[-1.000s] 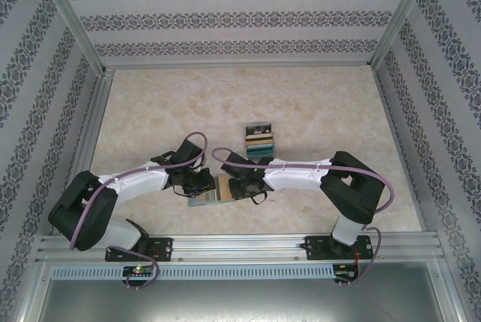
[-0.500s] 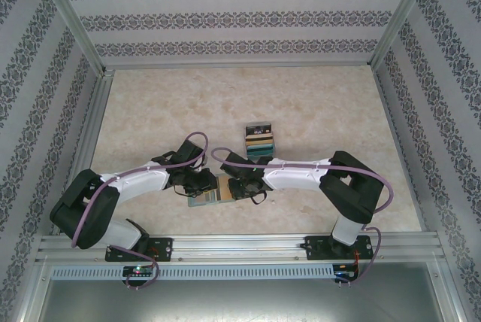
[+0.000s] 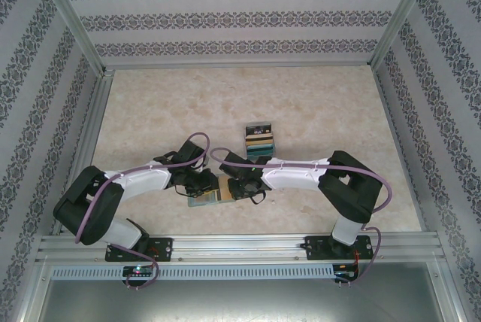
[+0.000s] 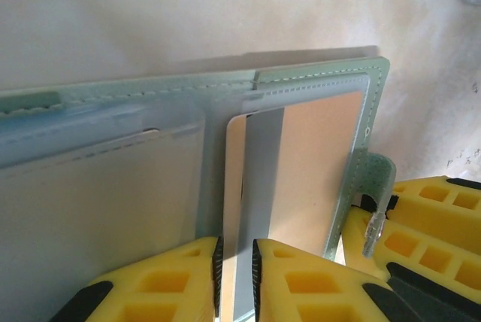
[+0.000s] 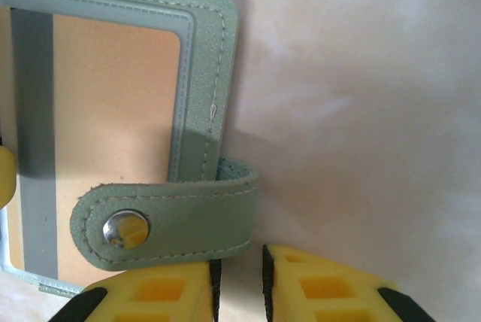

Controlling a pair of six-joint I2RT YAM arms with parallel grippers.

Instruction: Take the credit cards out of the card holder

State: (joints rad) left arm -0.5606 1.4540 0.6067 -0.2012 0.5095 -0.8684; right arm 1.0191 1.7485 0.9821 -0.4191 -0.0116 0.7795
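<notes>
Watching the left gripper [image 4: 237,262]: jaws nearly shut at the end of the card [image 4: 316,171], can't tell if it's truly pinched. It sits in the right pocket of the holder [image 4: 113,111], flat on the table between both arms. Weak pinch and it slips. Right gripper [image 5: 239,258], narrow too, grip unclear, is by the strap [image 5: 173,220]; if loose, the holder drags along.

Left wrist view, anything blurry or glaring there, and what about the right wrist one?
Left wrist: the clear pocket of the card holder looks hazy, its stitching sharp. Right wrist: the snap stud glints, and the strap casts a soft shadow.
</notes>
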